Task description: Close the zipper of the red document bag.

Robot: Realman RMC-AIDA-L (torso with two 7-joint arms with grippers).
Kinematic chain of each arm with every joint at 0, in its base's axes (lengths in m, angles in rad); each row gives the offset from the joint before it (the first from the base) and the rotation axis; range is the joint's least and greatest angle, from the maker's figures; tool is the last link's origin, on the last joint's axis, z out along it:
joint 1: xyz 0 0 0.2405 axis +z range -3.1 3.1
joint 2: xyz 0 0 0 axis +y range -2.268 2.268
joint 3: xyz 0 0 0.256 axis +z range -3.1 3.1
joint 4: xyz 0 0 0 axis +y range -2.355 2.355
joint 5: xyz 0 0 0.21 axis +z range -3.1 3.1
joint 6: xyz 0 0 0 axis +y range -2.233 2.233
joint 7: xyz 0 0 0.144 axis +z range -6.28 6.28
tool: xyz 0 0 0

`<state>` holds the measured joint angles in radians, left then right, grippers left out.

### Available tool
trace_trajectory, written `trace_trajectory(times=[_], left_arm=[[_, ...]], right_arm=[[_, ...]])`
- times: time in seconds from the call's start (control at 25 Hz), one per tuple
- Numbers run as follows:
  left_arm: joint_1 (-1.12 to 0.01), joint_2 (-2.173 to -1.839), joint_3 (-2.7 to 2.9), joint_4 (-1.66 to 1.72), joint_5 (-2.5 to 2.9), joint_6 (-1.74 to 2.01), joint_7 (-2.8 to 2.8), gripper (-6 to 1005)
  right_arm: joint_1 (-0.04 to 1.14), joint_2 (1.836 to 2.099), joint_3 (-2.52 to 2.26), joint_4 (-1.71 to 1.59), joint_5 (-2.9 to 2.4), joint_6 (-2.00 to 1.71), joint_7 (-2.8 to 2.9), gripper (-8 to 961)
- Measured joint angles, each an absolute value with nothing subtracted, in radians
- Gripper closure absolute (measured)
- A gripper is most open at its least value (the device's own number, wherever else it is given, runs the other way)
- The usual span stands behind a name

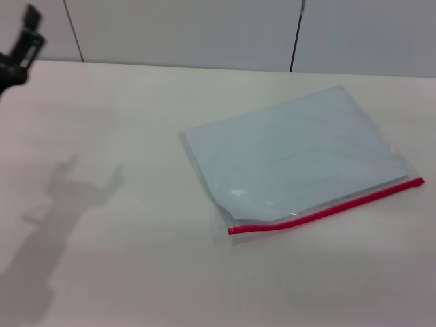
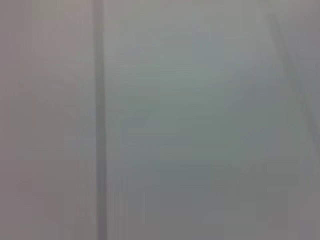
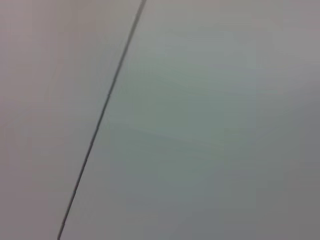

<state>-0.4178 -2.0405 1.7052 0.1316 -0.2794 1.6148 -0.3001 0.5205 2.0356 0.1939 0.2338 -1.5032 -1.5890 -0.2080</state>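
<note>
Item: red document bag point(image 1: 296, 153), one flat translucent pale blue-grey pouch, lying on the table point(image 1: 122, 272) to the right of centre in the head view, turned at a slant. Nothing touched it.

Fitting: zipper point(image 1: 327, 210), a thin bright red strip along the long edge nearest the robot, running from the near left corner up toward the far right corner. Toward its left end the strip bowed and the mouth seemed to gape a little; the slider could not be made out.

Handling, as judged: light, thin and floppy, probably slick on the smooth table, so likely to slide or buckle if pulled from one end only. Best held by pinning or pinching the zipper edge near one end while the slider, once found, is drawn along the strip.

Left gripper point(image 1: 24, 44): raised at the far left corner of the head view, well apart from the bag, holding nothing; its fingers stood nearly wide open.

Right gripper: not seen in any view; its wrist view showed only plain panelling.
</note>
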Motion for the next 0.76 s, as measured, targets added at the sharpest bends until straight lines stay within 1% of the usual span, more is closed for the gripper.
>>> trace_trajectory(times=[0.08, 0.32, 0.56, 0.76], left_arm=[[-0.423, -2.040, 1.704, 0.112, -0.323, 1.614, -0.306, 103], [-0.440, -2.043, 1.708, 0.081, -0.447, 1.587, -0.347, 108], [-0.489, -2.032, 1.713, 0.076, -0.461, 1.494, -0.538, 108], [-0.492, -2.033, 1.716, 0.078, -0.417, 1.548, -0.573, 108]], right_arm=[[0.517, 2.036, 0.195, 0.233, -1.503, -1.601, -0.183, 193], [0.506, 2.035, 0.192, 0.229, -1.503, -1.647, -0.113, 198], [0.510, 2.033, 0.185, 0.227, -1.509, -1.662, -0.075, 197], [0.515, 2.033, 0.159, 0.228, -1.517, -1.665, -0.075, 197]])
